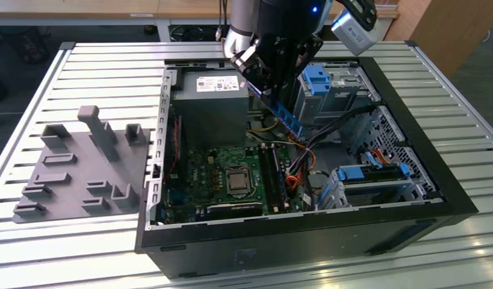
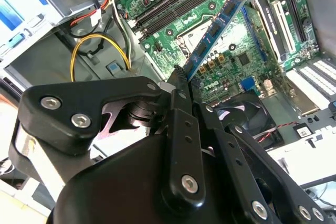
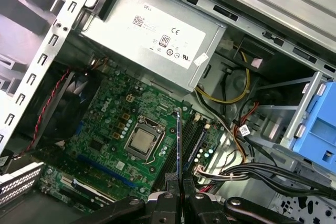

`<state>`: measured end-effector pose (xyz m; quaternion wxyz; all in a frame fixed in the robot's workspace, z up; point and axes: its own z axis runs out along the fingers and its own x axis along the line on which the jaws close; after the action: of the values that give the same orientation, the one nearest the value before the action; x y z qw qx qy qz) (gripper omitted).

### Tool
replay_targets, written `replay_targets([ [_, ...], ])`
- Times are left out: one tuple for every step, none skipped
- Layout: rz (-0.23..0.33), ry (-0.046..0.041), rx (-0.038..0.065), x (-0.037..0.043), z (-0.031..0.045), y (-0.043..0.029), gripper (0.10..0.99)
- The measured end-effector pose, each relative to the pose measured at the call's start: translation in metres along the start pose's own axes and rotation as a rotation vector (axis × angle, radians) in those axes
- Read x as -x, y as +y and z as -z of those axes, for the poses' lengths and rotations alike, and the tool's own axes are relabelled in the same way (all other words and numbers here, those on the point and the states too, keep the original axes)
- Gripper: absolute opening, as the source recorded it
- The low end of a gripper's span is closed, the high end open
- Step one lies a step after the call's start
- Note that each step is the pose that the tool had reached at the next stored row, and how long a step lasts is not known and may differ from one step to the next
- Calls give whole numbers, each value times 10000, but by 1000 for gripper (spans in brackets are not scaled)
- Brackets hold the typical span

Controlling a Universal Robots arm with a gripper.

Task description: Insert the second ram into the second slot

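1. The hand (image 1: 262, 86) is seen pressed together on one short end of the second ram (image 1: 287, 118), which is pinched between the fingertips (image 2: 181, 83).
2. The second ram is held in the air inside the open computer case (image 1: 407, 180), above the motherboard (image 1: 206, 171) and apart from it.
3. Its long axis runs away from the hand. In the exterior view it slopes down toward that view's right, so it is judged tilted rather than level with the board.
4. The memory slots (image 1: 274, 174) lie below and just beyond the stick's free end, beside the processor socket (image 1: 234, 180). In the first wrist view the stick (image 3: 179, 145) is seen edge-on, at an angle to the slots (image 3: 195, 135).
5. Room is limited by the power supply (image 1: 214, 96) on one side and loose cables (image 1: 298, 162) on the other.
6. The case rests on a slatted metal desk (image 1: 102, 66).
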<state>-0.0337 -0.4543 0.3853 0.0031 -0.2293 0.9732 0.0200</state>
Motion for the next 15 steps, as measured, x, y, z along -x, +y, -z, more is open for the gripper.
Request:
replay_targets([
  [-18, -1, 0, 0, 0, 0, 137],
  [-36, -1, -1, 0, 0, 0, 137],
  [-53, -3, -1, 0, 0, 0, 137],
  [-70, -3, 0, 0, 0, 0, 137],
  [-87, -3, -1, 0, 0, 0, 137],
  [-102, -4, -2, 0, 0, 0, 137],
  [-118, -5, -2, 0, 0, 0, 137],
  [-135, -6, -2, 0, 0, 0, 137],
  [-150, -6, -2, 0, 0, 0, 137],
  [-166, -6, -3, 0, 0, 0, 137],
  [-182, -7, -3, 0, 0, 0, 137],
  [-199, -7, -3, 0, 0, 0, 137],
  [-215, -8, -4, 0, 0, 0, 137],
  [-231, -8, -4, 0, 0, 0, 137],
  [-249, -10, -4, 0, 0, 0, 137],
])
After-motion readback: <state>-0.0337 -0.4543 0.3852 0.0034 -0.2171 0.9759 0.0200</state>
